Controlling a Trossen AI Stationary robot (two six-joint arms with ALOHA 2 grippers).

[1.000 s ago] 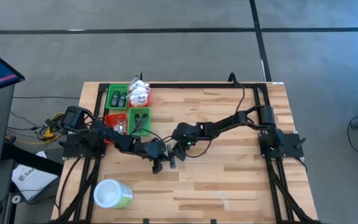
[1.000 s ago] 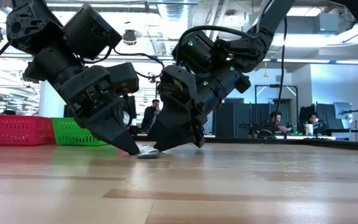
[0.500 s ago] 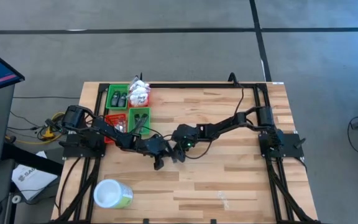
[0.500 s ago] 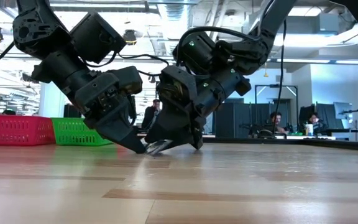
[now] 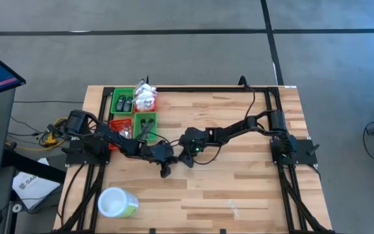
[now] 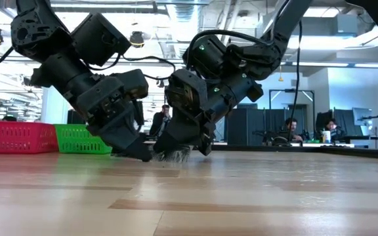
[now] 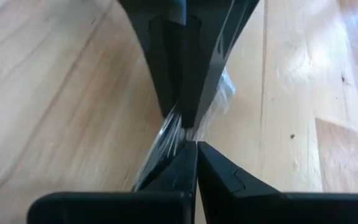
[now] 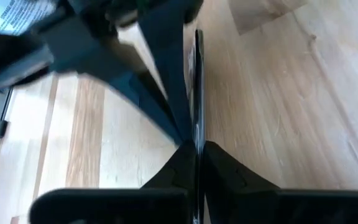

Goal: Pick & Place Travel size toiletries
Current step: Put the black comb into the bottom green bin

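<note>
A small clear-wrapped packet (image 6: 172,156), one of the travel size toiletries, hangs just above the table's middle, between my two grippers. My left gripper (image 5: 165,170) comes at it from the table's left and is shut on it. My right gripper (image 5: 187,160) comes from the right and is shut on it too. The two sets of fingertips meet almost nose to nose. In the right wrist view the packet (image 8: 197,74) shows edge-on as a thin dark strip. More toiletries lie in the bins at the far left. My left gripper pinches the packet's crinkly clear wrapper (image 7: 174,132) between its two shut fingers, slanting down from the table's left. How many layers it has cannot be told. The packet sits tilted, just off the wood. My right gripper pinches the packet's thin edge (image 8: 197,127) between its two fingers, slanting down from the table's right. The packet runs on ahead along the fingers toward my left gripper. It hangs tilted, close above the table.
Two green bins (image 5: 123,103) (image 5: 146,123) and two red bins (image 5: 120,128) stand at the far left, with a heap of white packets (image 5: 146,97) in one of the red ones. A white-lidded green tub (image 5: 117,203) stands near the front left. People sit in the room beyond.
My right gripper has shut on the packet. The packet lay flat on the table a second ago; its end has tipped up and it now hangs just above the wood. My left gripper has risen a little and tipped flatter, staying shut.
</note>
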